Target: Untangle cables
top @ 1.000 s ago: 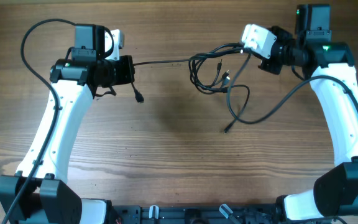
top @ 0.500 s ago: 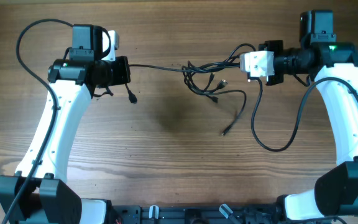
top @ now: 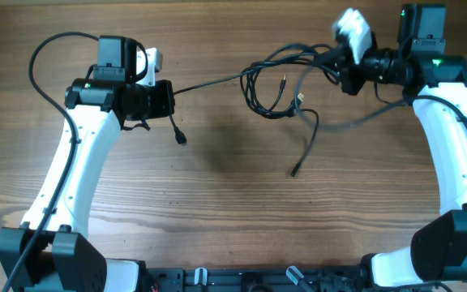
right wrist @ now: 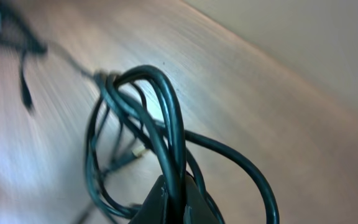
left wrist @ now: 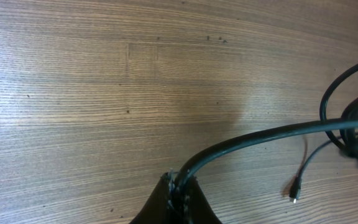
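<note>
The cables (top: 272, 88) form one tangle of loose black loops over the wooden table (top: 217, 211), and the rest is best placed from that tangle. Well to the left of it, the left gripper (top: 171, 95) is clenched on a single strand (top: 209, 81), which runs almost straight from the jaws rightward into the tangle. In the left wrist view that strand (left wrist: 260, 135) leaves the pinched tips of the left gripper (left wrist: 180, 186) and curves off toward the loops at the right edge of the frame. Also well left of the tangle, just on the near side of the left gripper, a short end hangs down and finishes in a small plug (top: 182, 139). At the right side of the tangle and touching it, the right gripper (top: 333, 66) has its jaws clamped on a bunch of loops. The right wrist view, which is blurred, shows several strands (right wrist: 166, 118) passing together between the tips of the right gripper (right wrist: 174, 190) and arching away from them in overlapping curves. Two small connectors (top: 285, 81) show inside the right part of the tangle. From its near right side a tail (top: 308, 134) bends toward the near edge of the table and ends in a free tip (top: 294, 171), well apart from both grippers. Whether the tangle rests on the wood or hangs just above it cannot be told.
</note>
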### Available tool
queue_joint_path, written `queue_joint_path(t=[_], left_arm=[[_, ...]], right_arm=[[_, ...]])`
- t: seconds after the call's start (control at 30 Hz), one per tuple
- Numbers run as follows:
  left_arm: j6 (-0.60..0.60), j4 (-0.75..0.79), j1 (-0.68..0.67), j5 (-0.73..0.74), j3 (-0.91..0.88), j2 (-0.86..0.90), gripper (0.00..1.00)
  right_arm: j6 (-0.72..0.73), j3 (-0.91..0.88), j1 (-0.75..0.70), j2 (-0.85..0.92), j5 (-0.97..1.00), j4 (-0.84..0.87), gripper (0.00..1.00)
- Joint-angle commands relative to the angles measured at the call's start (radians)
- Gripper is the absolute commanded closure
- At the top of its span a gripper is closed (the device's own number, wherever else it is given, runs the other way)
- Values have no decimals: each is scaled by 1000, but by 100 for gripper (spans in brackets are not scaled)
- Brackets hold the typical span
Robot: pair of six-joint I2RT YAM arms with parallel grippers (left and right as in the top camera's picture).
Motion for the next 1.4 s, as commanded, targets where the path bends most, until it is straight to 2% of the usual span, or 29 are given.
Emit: queue_joint_path(t=[0.0, 0.07, 0.13, 0.17, 0.2, 0.27, 0.37, 0.4, 0.43, 0.5, 0.53, 0.6, 0.63, 0.7, 0.8, 0.87, 0.93, 1.03, 1.1, 1.17, 1.23, 1.37], left_arm=[[5, -5, 8, -78, -18, -4, 96], [5, -6, 8, -97, -18, -4, 96], [5, -11, 8, -97, -18, -4, 96], [5, -13, 8, -97, -18, -4, 96], [4, -13, 7, -94, -18, -4, 96], [0, -11, 6, -42, -18, -4, 96], [1, 10, 6, 237, -18, -4, 96], [1, 25, 6, 371, -18, -4, 96], [0, 35, 6, 434, -18, -4, 96], [-15, 45, 6, 481, -18, -4, 96], [-39, 49, 6, 480, -18, -4, 96], [-85, 66, 6, 480, -18, -4, 96], [-118, 84, 6, 481, -18, -5, 96], [-190, 166, 6, 531, -17, -11, 96], [-303, 372, 6, 737, -6, -28, 96], [-550, 658, 6, 892, 2, -42, 96], [-938, 1014, 6, 925, 2, -49, 96], [-1279, 1340, 6, 900, 2, -48, 96], [-1431, 1469, 6, 863, 2, -48, 96], [-1493, 1508, 6, 845, 2, -48, 96], [-1496, 1501, 6, 838, 2, -48, 96], [-1496, 1415, 6, 831, 2, -48, 96]], right_arm=[[597, 20, -25, -11, 42, 13, 96], [808, 20, -30, -11, 124, 16, 96], [1174, 20, -43, -11, 217, -13, 94], [1320, 20, -45, -11, 245, -50, 85], [1426, 20, -45, -11, 266, -80, 80], [1498, 19, -44, -11, 288, -83, 85], [1547, 13, -44, -11, 311, -67, 90], [1551, 13, -44, -9, 311, -60, 90], [1552, 13, -44, -9, 311, -53, 90], [1532, 13, -43, -9, 310, -42, 90], [1480, 13, -43, -9, 311, -40, 84], [1387, 13, -42, -9, 310, -42, 50], [1337, 13, -41, -9, 310, -47, 41], [1239, 13, -37, -9, 310, -61, 30], [1156, 13, -28, -9, 311, -88, 28], [1114, 12, -16, -9, 311, -98, 28], [1090, 12, -5, -9, 315, -97, 29], [1055, 12, 16, -9, 319, -87, 28], [1037, 12, 30, -9, 318, -79, 28], [1013, 12, 47, -9, 318, -66, 28], [960, 12, 69, -9, 294, -47, 28], [789, 12, 121, -9, 159, -2, 28]])
